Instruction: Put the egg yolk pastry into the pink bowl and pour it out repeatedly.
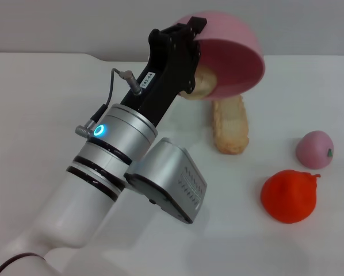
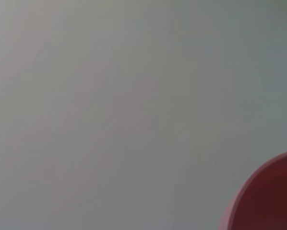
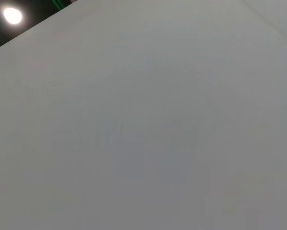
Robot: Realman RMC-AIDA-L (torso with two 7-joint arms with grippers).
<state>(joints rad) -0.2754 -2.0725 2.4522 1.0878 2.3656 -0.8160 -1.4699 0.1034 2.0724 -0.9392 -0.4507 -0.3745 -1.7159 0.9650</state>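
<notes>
We log the pink bowl (image 1: 232, 54) off the table (image 1: 39, 103), raised toward the far edge and tipped steeply on its side, its mouth facing down and toward the near-right. Smooth pink plastic, round and deep; the outer wall shows as a dome on top, the inner wall in shadow below. In the left wrist view we see only a curved arc of its rim (image 2: 270, 201). The egg yolk pastry (image 1: 203, 83), pale tan with a matte, doughy surface, sits at the bowl's lower lip, partly hidden. We cannot tell whether it touches the table.
</notes>
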